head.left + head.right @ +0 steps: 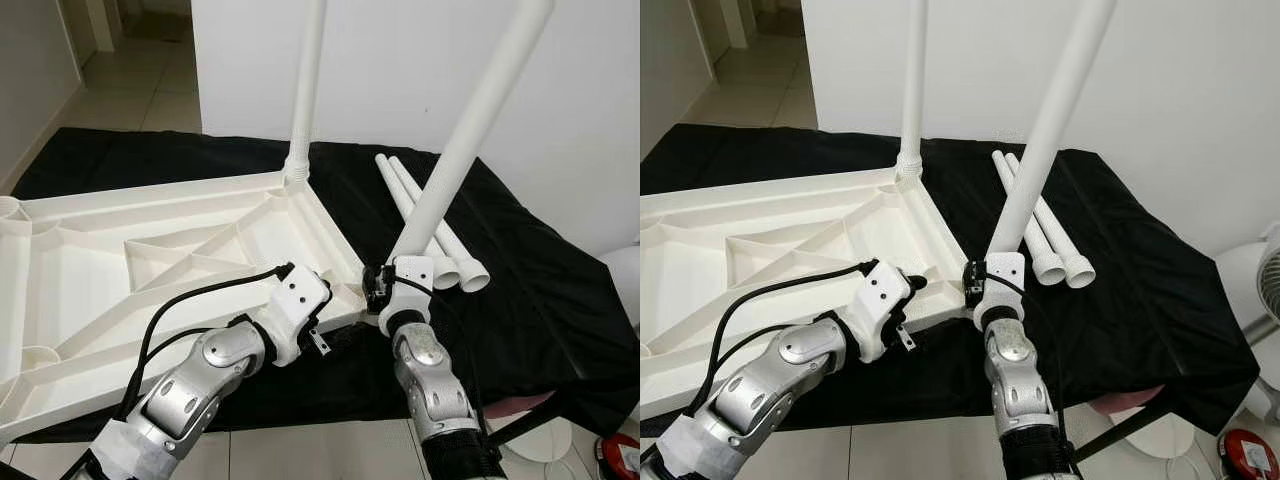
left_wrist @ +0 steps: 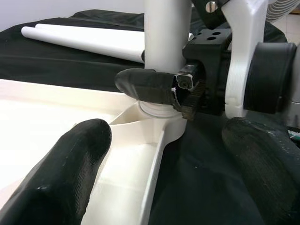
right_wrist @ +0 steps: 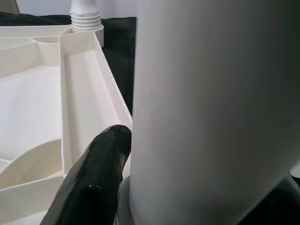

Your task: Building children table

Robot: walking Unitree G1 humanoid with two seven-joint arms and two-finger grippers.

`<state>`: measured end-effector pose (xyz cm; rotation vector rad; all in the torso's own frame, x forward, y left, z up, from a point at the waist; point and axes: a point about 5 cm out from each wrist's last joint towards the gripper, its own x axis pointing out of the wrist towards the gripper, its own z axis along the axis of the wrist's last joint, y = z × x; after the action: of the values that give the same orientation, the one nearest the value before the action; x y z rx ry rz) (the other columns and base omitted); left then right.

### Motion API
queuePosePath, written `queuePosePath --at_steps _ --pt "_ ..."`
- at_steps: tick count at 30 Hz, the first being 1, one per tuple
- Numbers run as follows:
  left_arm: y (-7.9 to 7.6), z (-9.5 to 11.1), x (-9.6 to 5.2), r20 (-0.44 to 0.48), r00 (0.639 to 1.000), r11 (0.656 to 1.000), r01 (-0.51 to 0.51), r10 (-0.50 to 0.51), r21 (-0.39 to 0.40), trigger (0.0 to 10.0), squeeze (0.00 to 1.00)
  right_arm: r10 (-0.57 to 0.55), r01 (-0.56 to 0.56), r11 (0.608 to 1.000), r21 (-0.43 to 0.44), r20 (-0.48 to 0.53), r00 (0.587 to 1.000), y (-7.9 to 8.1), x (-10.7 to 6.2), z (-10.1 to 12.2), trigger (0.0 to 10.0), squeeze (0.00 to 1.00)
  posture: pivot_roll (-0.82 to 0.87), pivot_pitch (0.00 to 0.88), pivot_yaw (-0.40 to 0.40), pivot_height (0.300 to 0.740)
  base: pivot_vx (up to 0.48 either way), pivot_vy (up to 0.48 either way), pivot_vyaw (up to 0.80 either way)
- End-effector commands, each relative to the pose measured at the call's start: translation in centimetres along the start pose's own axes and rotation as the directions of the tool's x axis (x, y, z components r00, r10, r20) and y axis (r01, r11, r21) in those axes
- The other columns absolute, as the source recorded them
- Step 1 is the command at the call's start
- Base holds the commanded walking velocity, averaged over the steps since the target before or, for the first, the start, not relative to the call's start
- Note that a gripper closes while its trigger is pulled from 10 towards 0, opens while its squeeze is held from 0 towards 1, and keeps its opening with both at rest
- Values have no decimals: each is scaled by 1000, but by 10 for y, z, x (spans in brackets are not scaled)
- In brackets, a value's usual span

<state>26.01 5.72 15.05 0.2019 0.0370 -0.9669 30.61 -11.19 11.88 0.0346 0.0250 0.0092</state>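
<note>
Left eye view: white tabletop (image 1: 120,260) lies upside down, ribbed underside up, on a black cloth (image 1: 540,280) over the counter. One leg (image 1: 305,90) stands upright in the far corner socket. Second leg (image 1: 470,130) rises tilted from the near corner, its foot at the socket. Two spare legs (image 1: 425,215) lie side by side on the cloth just beyond that corner. Right gripper (image 1: 385,290) is at the foot of the tilted leg; left gripper (image 1: 330,340) sits at the tabletop's near edge, just beside it.

Left wrist view adds detail — a right finger (image 2: 147,86) presses against the tilted leg just above the socket, so those fingers are clamped on the leg. Left fingers (image 2: 65,178) are spread wide, one over the tabletop, the other over the cloth, holding nothing.

Right wrist view — leg fills the foreground, one black finger (image 3: 96,180) against it; threaded base of the far leg (image 3: 86,16) visible in its corner.
</note>
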Motion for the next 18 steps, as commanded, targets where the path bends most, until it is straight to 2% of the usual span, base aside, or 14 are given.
queuePosePath --at_steps 1,2,3,4,5,6,10,16,17,18 --pt "-8 2 2 7 991 991 133 -133 12 10000 0 -42 43 999 4 -89 995 -7 -6 -17 10000 0 12 0 -114 740 0 0 0" --pt "-8 2 2 7 991 991 130 -130 13 10000 0 -36 36 999 1 -89 995 -7 -6 -16 10000 0 11 0 -114 740 0 0 0" --pt "-6 2 2 7 992 992 127 -127 14 10000 0 -28 28 1000 -2 -84 996 -6 -6 -15 10000 118 11 0 -114 740 0 0 0" --pt "-6 2 2 7 992 992 124 -124 16 10000 0 -21 20 1000 -12 -77 997 -6 -5 -14 10000 498 11 0 -114 740 0 0 0" --pt "-5 2 2 8 992 992 122 -122 17 10000 0 -17 16 1000 -19 -72 997 -6 -5 -13 10000 498 11 0 -114 740 0 0 0" --pt "-5 3 2 8 993 992 122 -122 17 10000 0 -11 10 1000 -10 -74 997 -6 -6 -13 10000 1000 9 0 -116 740 0 0 0" --pt "-5 2 2 8 993 993 120 -121 19 10000 0 18 -17 1000 3 -61 998 -6 -7 -12 10000 1000 9 0 -116 740 0 0 0" --pt "-5 2 1 7 993 993 120 -120 18 10000 0 98 -98 995 1 -17 995 -19 -7 -13 10000 1000 7 0 -113 740 0 0 0" --pt "-5 2 1 7 993 993 120 -120 18 10000 0 123 -123 992 -13 -4 992 -22 -5 -13 10000 835 6 0 -112 740 0 0 0" --pt "-5 2 1 7 993 993 120 -120 18 10000 0 123 -123 992 -13 -4 992 -22 -5 -13 10000 835 6 0 -112 740 0 0 0"
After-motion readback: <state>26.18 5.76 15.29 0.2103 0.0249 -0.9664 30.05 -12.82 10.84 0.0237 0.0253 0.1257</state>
